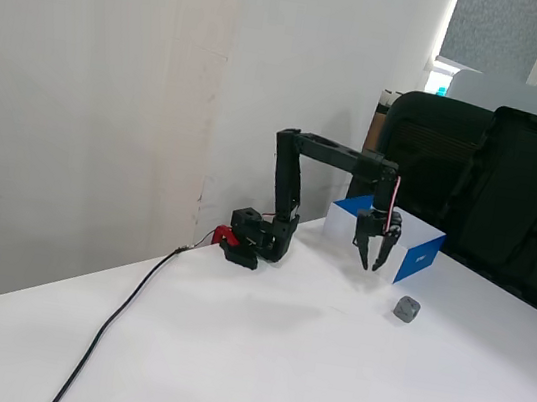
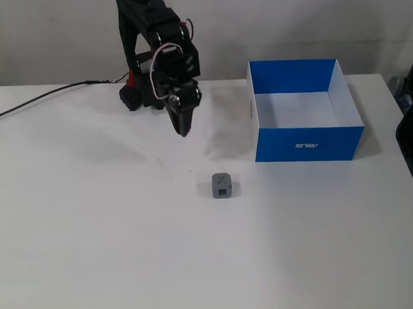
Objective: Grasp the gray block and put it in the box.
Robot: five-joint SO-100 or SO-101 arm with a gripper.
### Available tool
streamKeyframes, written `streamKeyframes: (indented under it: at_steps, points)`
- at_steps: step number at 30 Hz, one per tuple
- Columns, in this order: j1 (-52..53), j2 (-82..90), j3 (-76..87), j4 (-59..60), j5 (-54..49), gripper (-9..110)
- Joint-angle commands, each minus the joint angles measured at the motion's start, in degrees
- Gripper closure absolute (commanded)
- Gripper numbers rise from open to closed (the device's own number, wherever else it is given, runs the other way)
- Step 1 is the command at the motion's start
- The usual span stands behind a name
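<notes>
The gray block [image 1: 407,309] is a small dark gray cube lying on the white table; in the other fixed view [image 2: 222,185] it lies in front of the box, to its left. The box [image 1: 413,251] is blue and white, both outside and inside, open at the top [image 2: 309,142]. My black gripper [image 1: 370,265] hangs above the table with its fingers pointing down and a little apart, holding nothing. In a fixed view [image 2: 183,130] it is above and to the left of the block, clear of both block and box.
The arm's base [image 1: 258,240] stands near the wall, with a black cable [image 1: 120,315] running off across the table toward the front left. Black chairs [image 1: 493,184] stand behind the table's far edge. The white table [image 2: 88,245] spreads around the block.
</notes>
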Motion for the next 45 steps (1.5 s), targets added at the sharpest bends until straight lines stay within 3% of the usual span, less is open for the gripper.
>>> streamKeyframes:
  at_steps: [1, 9, 23, 45]
  points:
    - [1.67, -4.75, -9.05, -0.09, -1.14, 99]
    - [5.8, -13.18, -17.05, 0.62, -0.35, 95]
    - [4.92, -21.88, -26.37, 0.79, -0.97, 59]
    - [3.6, -37.53, -36.91, 0.44, -1.23, 60]
